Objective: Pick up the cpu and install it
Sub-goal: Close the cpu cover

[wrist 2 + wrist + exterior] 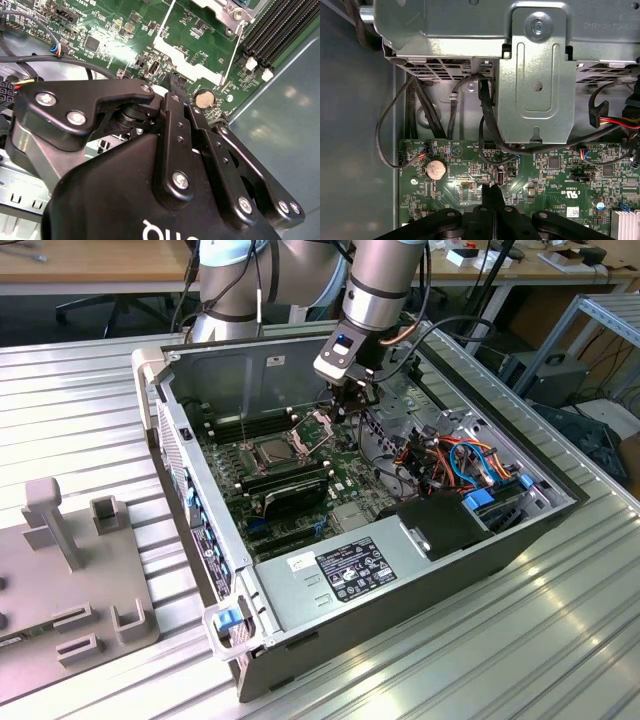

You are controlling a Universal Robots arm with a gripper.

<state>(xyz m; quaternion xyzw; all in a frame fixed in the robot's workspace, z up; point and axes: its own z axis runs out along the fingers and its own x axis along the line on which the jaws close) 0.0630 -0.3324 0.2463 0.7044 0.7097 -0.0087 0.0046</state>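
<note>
In the exterior view my gripper [352, 412] hangs inside the open computer case, low over the green motherboard [345, 475], just to the exterior view's right of the square metal-framed socket [273, 451]. The socket's hinged silver plate [312, 426] stands lifted. A flat grey square lies within the socket frame; whether it is the cpu I cannot tell. In both wrist views the gripper [492, 190] [173, 82] is shut, fingertips together with nothing visible between them, close above the board near a round coin battery [436, 170] [203, 99].
Black memory sticks [285, 485] lie beside the socket. A metal drive bracket [535, 85] and black cables [485, 115] crowd the case wall. Orange and blue cables [460, 460] fill the case's right end. A grey fixture [70, 560] sits outside.
</note>
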